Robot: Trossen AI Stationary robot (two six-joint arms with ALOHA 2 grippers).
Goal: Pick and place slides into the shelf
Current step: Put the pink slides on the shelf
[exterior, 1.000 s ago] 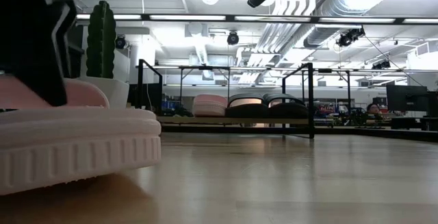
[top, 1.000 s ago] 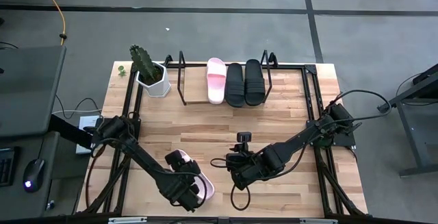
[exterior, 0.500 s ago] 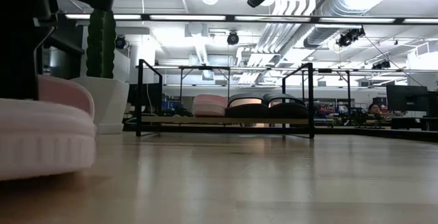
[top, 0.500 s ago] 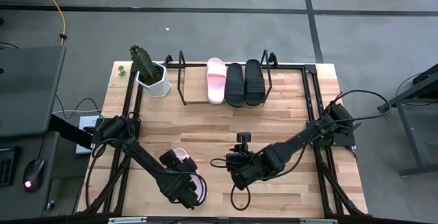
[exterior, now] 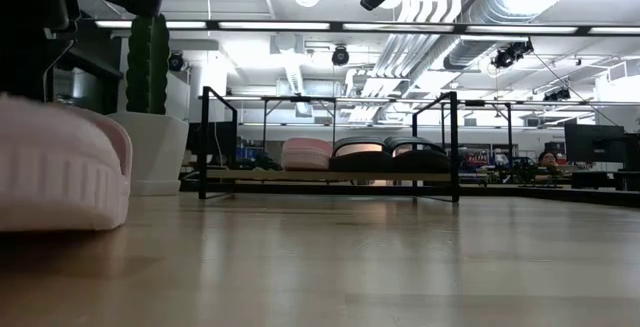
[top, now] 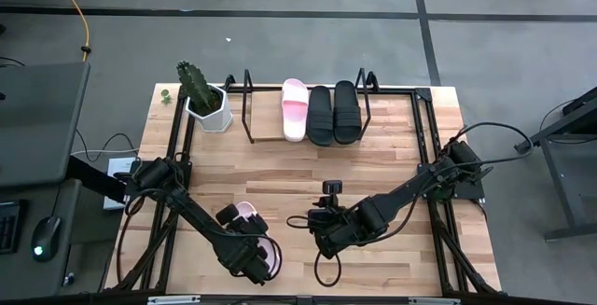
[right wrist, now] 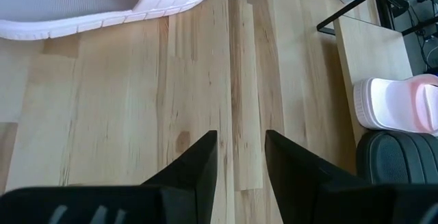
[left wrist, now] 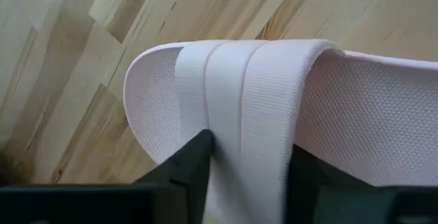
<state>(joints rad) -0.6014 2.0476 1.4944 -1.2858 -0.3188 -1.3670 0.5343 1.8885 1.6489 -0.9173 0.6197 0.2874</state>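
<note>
Since a second ago, the left claw has narrowed onto the loose pink slide's strap, fingers either side, well in front of the shelf. Right claw idles partly open, empty.

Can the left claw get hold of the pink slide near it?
Probably yes. The left claw already has its fingers on either side of the pink slide's wide strap, with nothing else in the way.
</note>
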